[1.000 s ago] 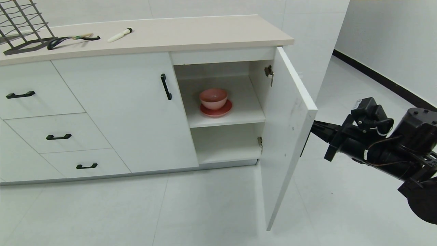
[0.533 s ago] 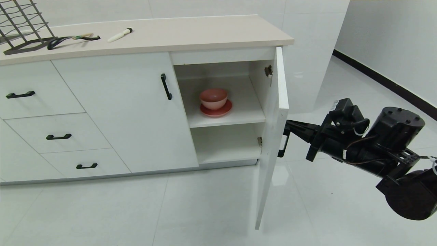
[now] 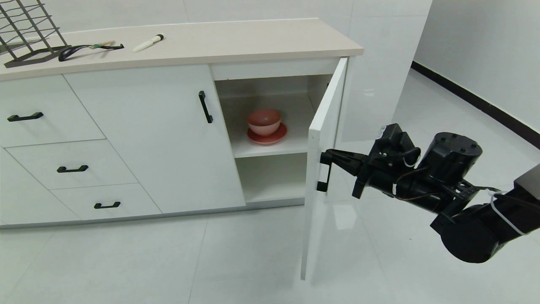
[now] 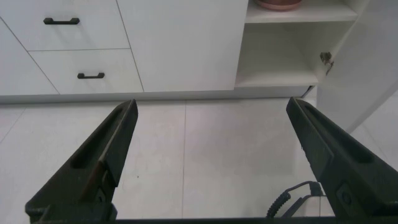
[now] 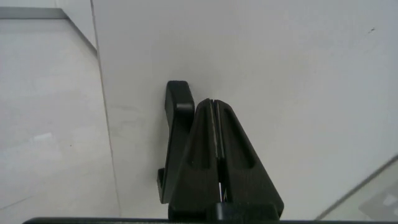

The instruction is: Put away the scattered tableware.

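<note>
A pink bowl point(image 3: 264, 121) sits on a red plate point(image 3: 267, 136) on the upper shelf of the open cabinet point(image 3: 274, 147). The cabinet door point(image 3: 320, 169) stands half open, swung toward the opening. My right gripper point(image 3: 327, 157) is shut with nothing held, its tips against the door's outer face beside the black handle point(image 3: 322, 175). In the right wrist view the shut right gripper point(image 5: 214, 106) touches the door point(image 5: 298, 74) next to the handle point(image 5: 177, 124). My left gripper point(image 4: 211, 118) is open above the floor, facing the cabinet's lower shelf point(image 4: 273, 78).
On the countertop point(image 3: 253, 38) lie a white stick with a black end and a black utensil point(image 3: 84, 48) beside a wire rack point(image 3: 25, 33). Drawers point(image 3: 71, 169) and a shut door point(image 3: 160, 135) fill the cabinet's left side. Open tiled floor point(image 3: 168, 261) lies in front.
My right arm has moved left, pushing the door from wide open to about half shut. The bowl and plate have stayed put.
</note>
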Controlling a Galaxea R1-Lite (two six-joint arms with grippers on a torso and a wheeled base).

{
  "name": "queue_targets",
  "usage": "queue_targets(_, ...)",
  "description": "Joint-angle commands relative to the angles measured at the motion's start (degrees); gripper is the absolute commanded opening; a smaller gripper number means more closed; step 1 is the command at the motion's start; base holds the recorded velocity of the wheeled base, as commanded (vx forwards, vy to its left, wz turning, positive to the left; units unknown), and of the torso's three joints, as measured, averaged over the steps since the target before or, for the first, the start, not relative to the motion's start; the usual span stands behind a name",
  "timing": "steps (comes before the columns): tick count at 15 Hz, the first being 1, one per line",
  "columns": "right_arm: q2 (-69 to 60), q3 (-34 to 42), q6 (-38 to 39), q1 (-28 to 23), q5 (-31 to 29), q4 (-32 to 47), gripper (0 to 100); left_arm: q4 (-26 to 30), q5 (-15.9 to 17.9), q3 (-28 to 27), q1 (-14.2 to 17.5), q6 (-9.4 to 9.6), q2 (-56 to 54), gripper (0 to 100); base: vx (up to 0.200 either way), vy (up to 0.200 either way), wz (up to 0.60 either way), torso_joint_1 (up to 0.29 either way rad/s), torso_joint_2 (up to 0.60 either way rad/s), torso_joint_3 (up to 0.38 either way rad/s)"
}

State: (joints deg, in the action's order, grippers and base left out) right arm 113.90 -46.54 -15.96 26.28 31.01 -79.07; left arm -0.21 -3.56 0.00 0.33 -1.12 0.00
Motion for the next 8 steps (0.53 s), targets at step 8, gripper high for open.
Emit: queue_targets(8,8.4,-11.1,0.0,1.7,0.0,0.0,0,-0.1,0.0,0.0,0.0,0.07,0.0,100,0.0,0.0,0.0,0.0,0.0,0.0)
